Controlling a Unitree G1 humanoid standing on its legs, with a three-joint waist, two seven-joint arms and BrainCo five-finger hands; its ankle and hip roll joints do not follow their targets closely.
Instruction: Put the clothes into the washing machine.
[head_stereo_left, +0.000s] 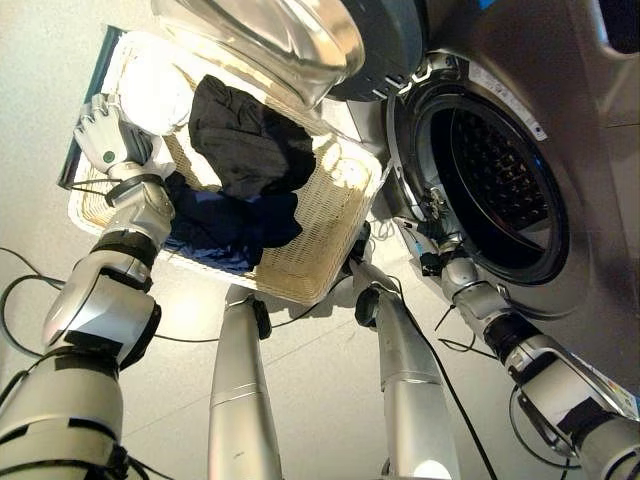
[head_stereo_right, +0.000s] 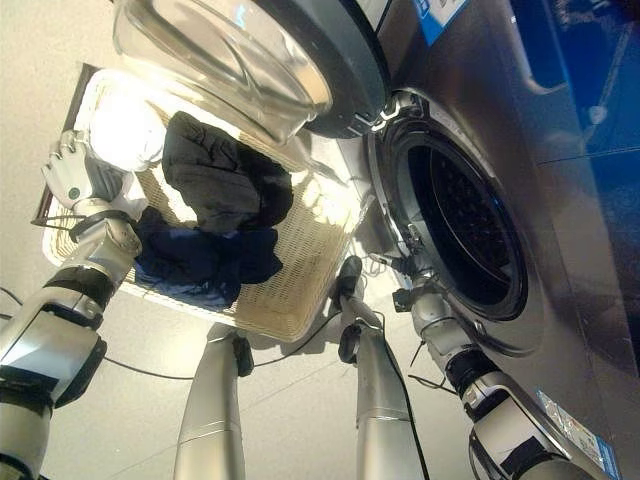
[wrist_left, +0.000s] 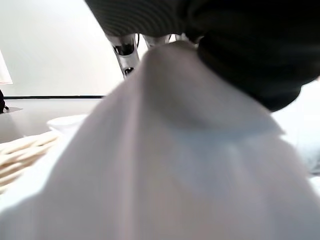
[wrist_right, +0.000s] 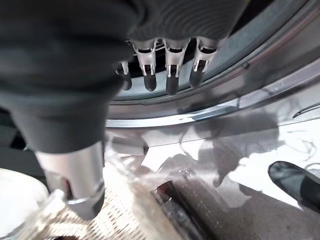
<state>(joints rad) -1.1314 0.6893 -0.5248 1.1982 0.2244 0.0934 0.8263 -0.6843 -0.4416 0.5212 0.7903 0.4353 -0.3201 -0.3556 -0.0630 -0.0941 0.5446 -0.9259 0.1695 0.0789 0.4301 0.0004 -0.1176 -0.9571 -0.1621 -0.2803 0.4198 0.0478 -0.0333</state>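
A wicker laundry basket (head_stereo_left: 330, 235) sits on the floor left of the front-loading washing machine (head_stereo_left: 560, 90). It holds a white garment (head_stereo_left: 155, 90) at its far left corner, a black garment (head_stereo_left: 245, 140) in the middle and a navy garment (head_stereo_left: 225, 225) nearer me. My left hand (head_stereo_left: 100, 135) is at that corner, its fingers closed on the white garment (wrist_left: 165, 165), which rises in a bunched peak to the palm. My right hand (head_stereo_left: 432, 240) hangs at the lower rim of the drum opening (head_stereo_left: 490, 180); its fingers (wrist_right: 170, 70) are straight and hold nothing.
The washer's round glass door (head_stereo_left: 290, 40) stands swung open over the basket's far right side. The dark drum interior (head_stereo_right: 465, 230) looks bare. Pale floor (head_stereo_left: 310, 380) surrounds the basket.
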